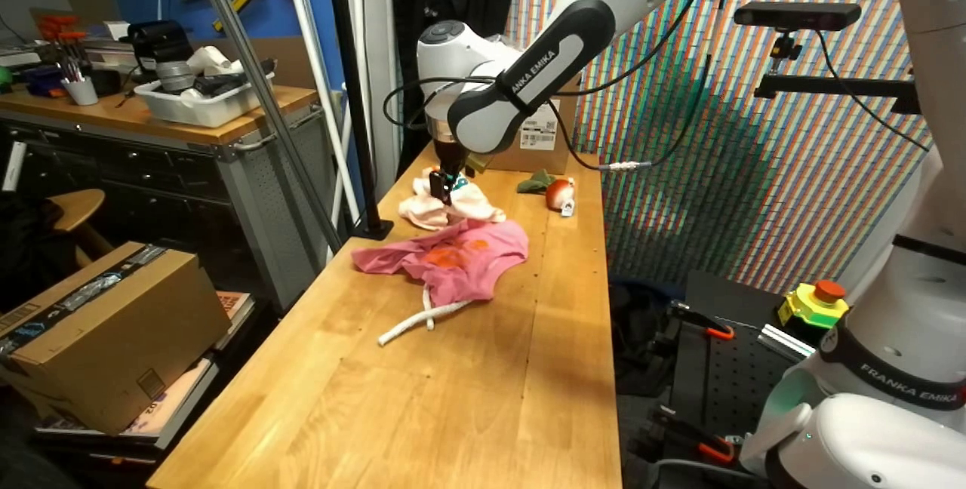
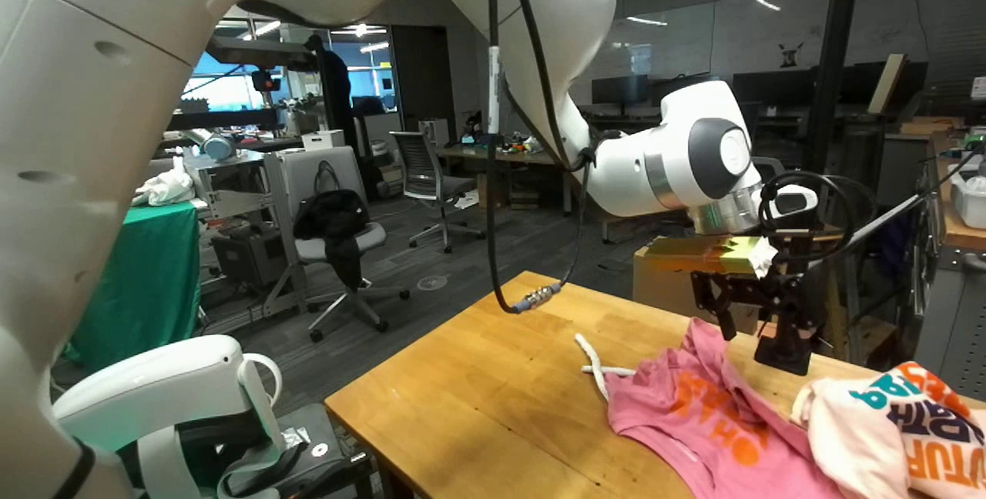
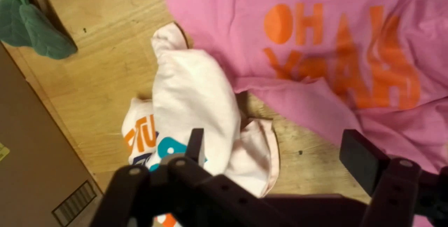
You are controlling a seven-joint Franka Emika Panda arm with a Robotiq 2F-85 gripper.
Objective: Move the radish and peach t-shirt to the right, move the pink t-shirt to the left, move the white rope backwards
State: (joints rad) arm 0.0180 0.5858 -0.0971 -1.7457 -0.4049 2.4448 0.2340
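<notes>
My jaws stood wide apart, partly above the peach t-shirt [image 1: 472, 206], pinching nothing, though how high above the cloth I could not tell. In the wrist view, one of my fingers [image 3: 196, 144] hung over it beside the teal print and the opposite one by an edge of the pink t-shirt [image 1: 460, 259], with a pale cuff and bare bench [image 3: 311, 171] showing between. The two shirts lay crumpled and touching; the radish [image 1: 560, 193] sat apart from both, its leaves near the box [image 1: 539, 161], and the white rope [image 1: 429, 314] poked out as two crossed strands from the pink hem, the rest apparently underneath. I took the peach t-shirt to be the step in hand, but whether it wanted a grip or only leaving where it lay, I could not settle. For leaving it, the best way was to rise straight up, jaws spread, before swinging sideways, so that neither finger dragged a fold. For gripping it, I needed to shift so both fingers flanked pale cloth alone, reach nearly to the bench, close gently and check that no pink was caught. After that, the pink t-shirt called for a firm pinch and a lift first, since dragging it flat was likely to tow the rope along.
</notes>
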